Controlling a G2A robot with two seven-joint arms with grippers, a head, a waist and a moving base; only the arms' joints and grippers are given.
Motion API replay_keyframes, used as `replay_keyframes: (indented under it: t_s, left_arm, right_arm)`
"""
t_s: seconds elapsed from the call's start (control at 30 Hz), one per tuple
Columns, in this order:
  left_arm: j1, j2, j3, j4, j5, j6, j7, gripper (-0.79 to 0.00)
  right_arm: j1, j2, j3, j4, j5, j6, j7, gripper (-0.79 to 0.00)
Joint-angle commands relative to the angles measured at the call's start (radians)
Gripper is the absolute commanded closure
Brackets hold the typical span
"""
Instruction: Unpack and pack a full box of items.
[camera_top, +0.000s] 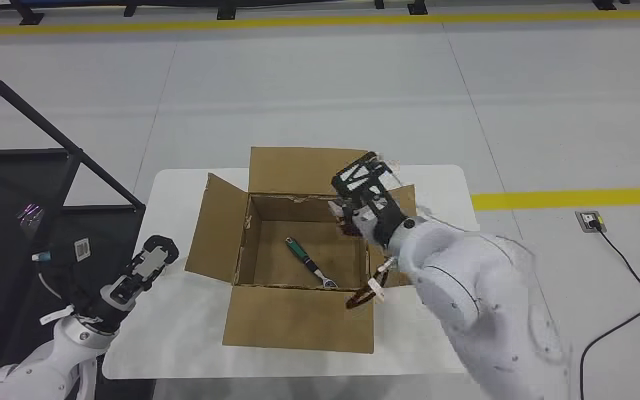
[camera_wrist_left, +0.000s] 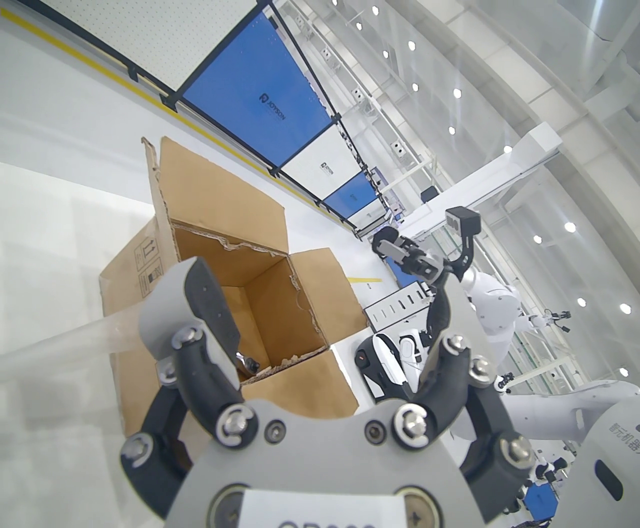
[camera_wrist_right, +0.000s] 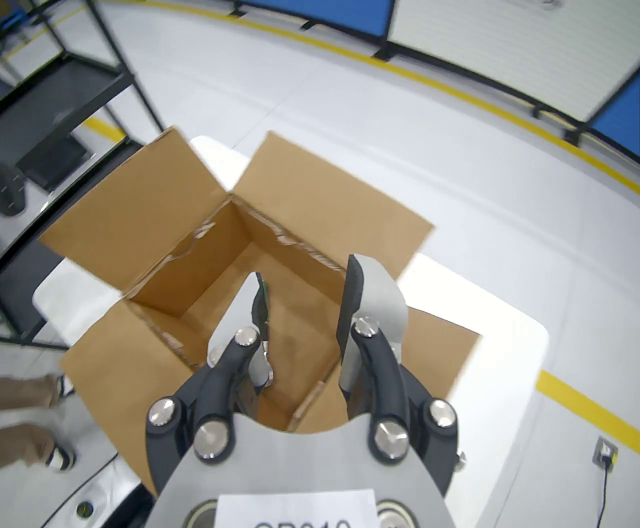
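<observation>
Hovering to the left of the open cardboard box (camera_top: 214, 232), over the white surface (camera_top: 190, 335), the left pincer (camera_top: 157, 248) is spread wide and holds nothing, its tips aimed toward the box's left flap. The box stands at the middle of the surface with all four flaps folded outward. On the box's floor lies a ratchet wrench (camera_top: 309, 263), set diagonally: its green handle points toward the box's far left corner and its metal head toward the near right corner. Above the box's right wall hangs the right pincer (camera_wrist_right: 305, 282), spread apart and empty, pointing about level above the box's opening.
</observation>
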Motion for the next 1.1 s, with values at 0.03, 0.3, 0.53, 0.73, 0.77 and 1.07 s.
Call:
replay_keyframes:
  t_s: [0.03, 0.3, 0.53, 0.73, 0.77, 1.07]
  left_arm:
    - [0.006, 0.003, -0.012, 0.007, -0.007, -0.002, 0.017, -0.785]
    - [0.035, 0.012, -0.043, 0.005, -0.016, -0.019, 0.035, -0.785]
    - [0.040, 0.018, -0.036, 0.002, -0.018, -0.022, 0.040, -0.785]
    - [0.040, 0.021, -0.035, 0.001, -0.019, -0.025, 0.038, -0.785]
    - [0.040, 0.021, -0.035, 0.001, -0.019, -0.025, 0.038, -0.785]
    - [0.040, 0.021, -0.035, 0.001, -0.019, -0.025, 0.038, -0.785]
  right_arm:
    - [0.124, -0.041, -0.176, 0.212, 0.036, 0.007, 0.013, -0.366]
    - [0.327, -0.188, -0.457, 0.725, 0.227, 0.019, -0.018, -0.597]
    - [0.431, -0.310, -0.551, 1.068, 0.284, 0.068, -0.114, -0.616]
    - [0.456, -0.347, -0.564, 1.157, 0.298, 0.083, -0.141, -0.785]
    - [0.456, -0.347, -0.564, 1.157, 0.298, 0.083, -0.141, -0.785]
    - [0.456, -0.347, -0.564, 1.157, 0.298, 0.083, -0.141, -0.785]
